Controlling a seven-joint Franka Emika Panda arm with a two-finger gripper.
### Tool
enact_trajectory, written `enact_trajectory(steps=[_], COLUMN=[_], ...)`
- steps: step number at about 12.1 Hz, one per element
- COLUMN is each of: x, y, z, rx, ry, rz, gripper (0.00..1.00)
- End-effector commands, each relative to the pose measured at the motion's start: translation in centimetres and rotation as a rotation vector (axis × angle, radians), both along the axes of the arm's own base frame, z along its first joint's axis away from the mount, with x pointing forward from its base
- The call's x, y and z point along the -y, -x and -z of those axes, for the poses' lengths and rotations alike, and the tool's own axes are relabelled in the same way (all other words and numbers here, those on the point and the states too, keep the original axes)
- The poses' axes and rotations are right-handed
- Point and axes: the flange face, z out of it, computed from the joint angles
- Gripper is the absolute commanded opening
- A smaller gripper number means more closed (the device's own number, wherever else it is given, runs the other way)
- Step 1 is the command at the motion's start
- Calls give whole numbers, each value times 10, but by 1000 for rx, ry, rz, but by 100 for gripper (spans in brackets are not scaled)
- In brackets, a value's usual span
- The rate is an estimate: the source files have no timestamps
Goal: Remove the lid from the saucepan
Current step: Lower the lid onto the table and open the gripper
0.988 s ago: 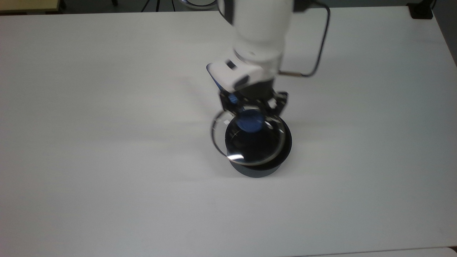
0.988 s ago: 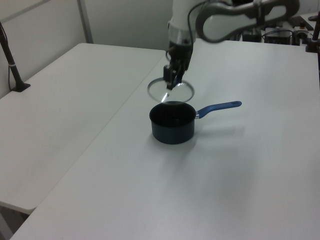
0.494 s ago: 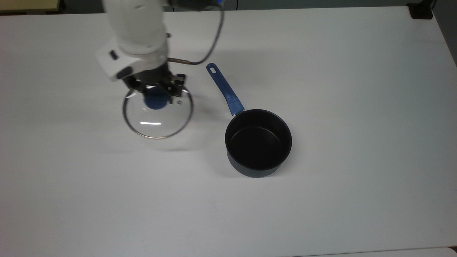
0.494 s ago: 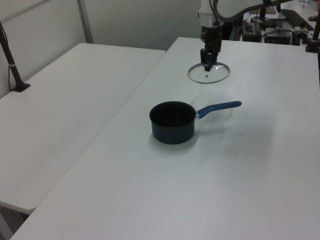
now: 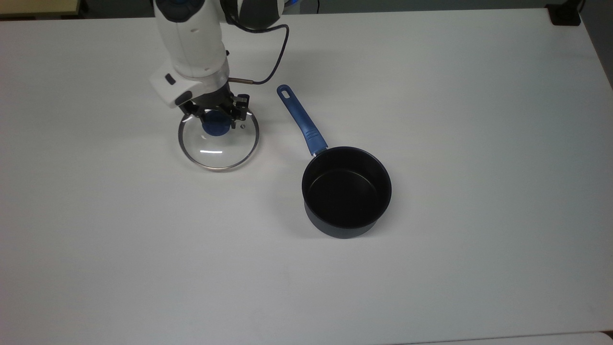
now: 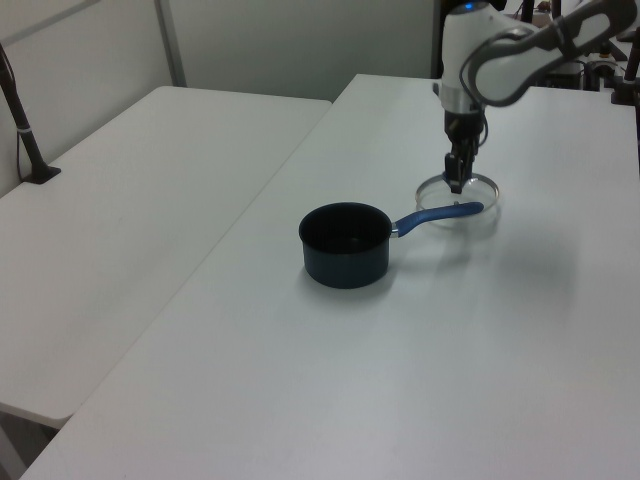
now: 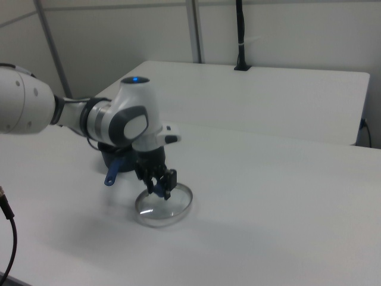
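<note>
The lid (image 5: 218,151), clear glass with a metal rim and a blue knob, hangs level just above the white table (image 5: 479,120), on the top view's left. My gripper (image 5: 215,120) stands upright over it, shut on the knob. The saucepan (image 5: 346,191), dark navy with a black inside, stands uncovered to the top view's right, and its blue handle (image 5: 301,120) points toward the lid. In the left view the lid (image 6: 481,190) is just beyond the handle tip (image 6: 468,208), under the gripper (image 6: 456,184). In the right view the gripper (image 7: 159,188) holds the lid (image 7: 174,206); the arm hides most of the saucepan (image 7: 109,159).
A second white table (image 6: 130,180) adjoins on the left view's left, with a black pole (image 6: 22,120) at its edge. A black block (image 5: 565,14) sits at the top view's far right corner. The arm's cable (image 5: 278,57) loops near the handle tip.
The gripper carried the lid off the saucepan to the top view's left. In the last half second it shifted slightly toward the handle and lowered the lid to just above the table.
</note>
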Motion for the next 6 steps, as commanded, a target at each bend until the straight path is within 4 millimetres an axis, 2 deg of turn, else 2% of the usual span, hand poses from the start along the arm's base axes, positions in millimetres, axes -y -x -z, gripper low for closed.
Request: enact_trajectory(steps=[1,3,4,5,6], x=[-8,-8,-8,-7,-6], y=[31,35,35,35,34], z=[3,12,12,11,5], rx=[32,14,14,12,20], ry=[9,7,7,7,7], rz=[-35,-38,-38,-32,-22], gripper=[38,43,58,81,100])
